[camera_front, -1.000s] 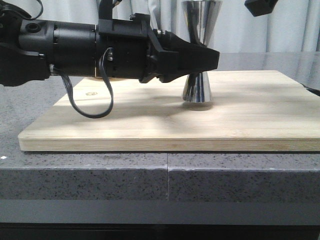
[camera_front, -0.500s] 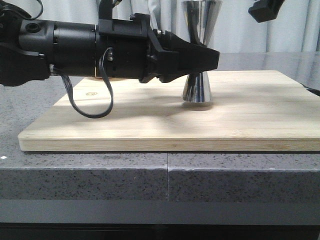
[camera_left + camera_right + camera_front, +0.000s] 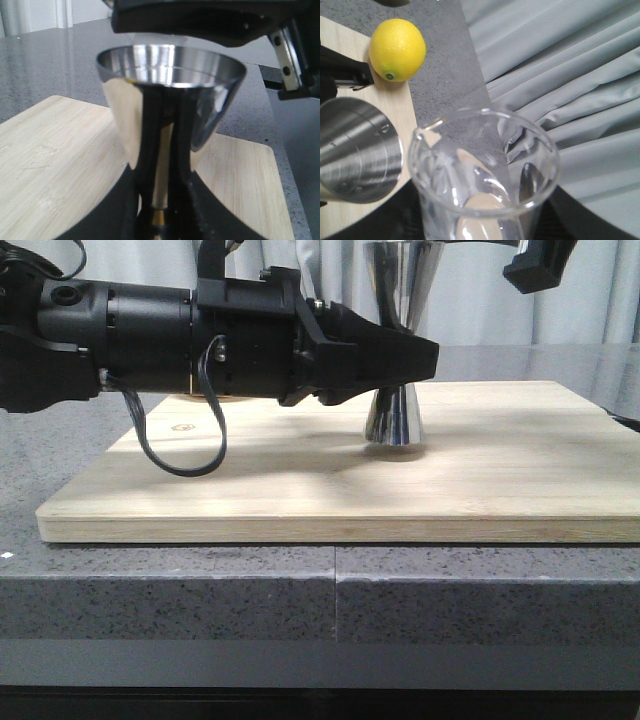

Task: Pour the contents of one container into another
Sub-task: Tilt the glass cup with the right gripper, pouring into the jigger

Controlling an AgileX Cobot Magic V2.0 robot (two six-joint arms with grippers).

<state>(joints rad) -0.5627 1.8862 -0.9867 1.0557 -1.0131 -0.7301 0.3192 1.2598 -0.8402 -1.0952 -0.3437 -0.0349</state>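
so the left gripper [image 3: 425,358] comes in sideways over the wooden board [image 3: 300,480] and has its fingers clamped on the narrow waist of the steel jigger [image 3: 395,418], which stands upright on the board. From the left wrist view the jigger's top cup is wide open with the gold band down between the fingers. The right gripper [image 3: 485,225] has the glass beaker [image 3: 482,170] pinched between its fingers, up high, rim just beside the jigger's mouth. A lemon [image 3: 397,49] sits on the board right near its far edge
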